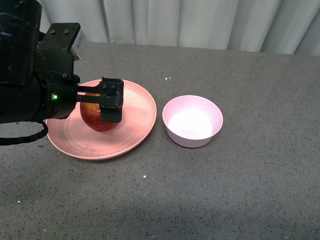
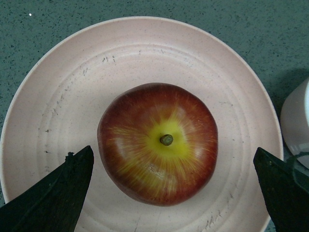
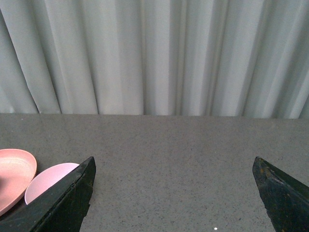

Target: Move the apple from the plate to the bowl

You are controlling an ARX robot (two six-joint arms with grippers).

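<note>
1. Grey speckled table (image 1: pixel 235 190) runs back to a pale pleated curtain (image 1: pixel 200 20). On it stand the plate (image 1: pixel 142 127) and, just beside it on the robot's right but not touching, the bowl (image 1: pixel 193 139).
2. We find the apple (image 2: pixel 158 142) on the plate, near its middle, stem upward and facing the left wrist camera squarely.
3. Our left gripper (image 1: pixel 112 102) reaches toward the apple at a slant with its fingers (image 2: pixel 53 193) spread wide. In the wrist view one dark tip shows on each side of the fruit, with a strip of plate between tip and skin, so nothing is gripped yet.
4. What the pick turns on: the apple lies centred between the two fingers. Round, with its stem axis upright, it offers no better angle. We judge that a slanted move forward and down, then a close, would catch it across its widest part.
5. Our right gripper (image 3: pixel 174 162) is spread too and holds nothing. Plate and bowl sit only at the edge of its view, so the left arm is plainly nearer.
6. The bowl looks empty; the carry would run toward the robot's right.
</note>
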